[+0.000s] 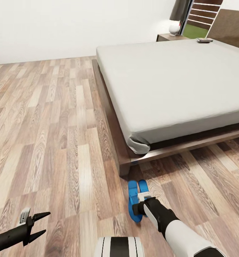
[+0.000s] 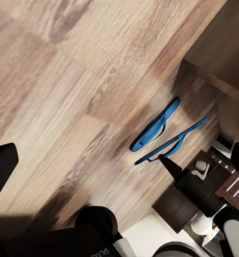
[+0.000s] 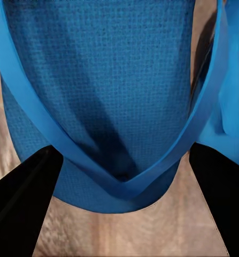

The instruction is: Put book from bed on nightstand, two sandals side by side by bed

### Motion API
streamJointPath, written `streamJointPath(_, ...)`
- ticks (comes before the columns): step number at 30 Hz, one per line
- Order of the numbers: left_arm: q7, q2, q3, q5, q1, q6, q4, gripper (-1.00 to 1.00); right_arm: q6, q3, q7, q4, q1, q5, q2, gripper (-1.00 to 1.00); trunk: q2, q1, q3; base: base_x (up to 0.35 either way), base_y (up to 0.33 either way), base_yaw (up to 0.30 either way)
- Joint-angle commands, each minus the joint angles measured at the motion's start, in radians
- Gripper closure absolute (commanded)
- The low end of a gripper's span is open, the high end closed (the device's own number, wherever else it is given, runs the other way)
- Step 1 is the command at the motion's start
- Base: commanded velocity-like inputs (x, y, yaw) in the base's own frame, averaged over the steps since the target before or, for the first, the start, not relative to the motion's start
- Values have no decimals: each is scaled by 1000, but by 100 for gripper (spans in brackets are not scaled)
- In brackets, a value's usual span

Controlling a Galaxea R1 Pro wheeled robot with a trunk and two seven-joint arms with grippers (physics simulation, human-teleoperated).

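Straddling sandal (image 3: 106,101), right pincer (image 3: 122,198)

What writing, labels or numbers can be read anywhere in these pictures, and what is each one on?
Pale lettering on the robot's dark body, at the lower edge of the left wrist view: cut off and blurred, not readable.
No text shows on the sandals, the bed or the floor.

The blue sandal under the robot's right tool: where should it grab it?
Probably the strap of the sandal, coming from above. The sole lies flat on the floor, so only the raised V-strap gives the right tool something to pinch.
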Motion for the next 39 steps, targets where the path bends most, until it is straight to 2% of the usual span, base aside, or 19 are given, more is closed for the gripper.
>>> streamJointPath(1, -3, 0, -8, 7, 0, 7, 0, -100, 4, 7, -3, -1, 0, -10, -1, 100, 0, 0, -1, 131, 0, 0)
streamJointPath(10, -3, 0, -8, 8, 0, 7, 0, -100, 4, 7, -4, -1, 0, -10, -1, 100, 0, 0, -1, 96, 0, 0)
streamJointPath(29, -5, 5, -7, 1, 0, 8, 0, -100, 4, 7, -3, -1, -1, -10, 0, 100, 0, 0, -1, 5, 0, 0)
streamJointPath(39, -5, 5, -7, 0, 0, 8, 0, -100, 4, 7, -3, -1, -3, -12, 1, 100, -3, 5, -39, 0, 0, 0)
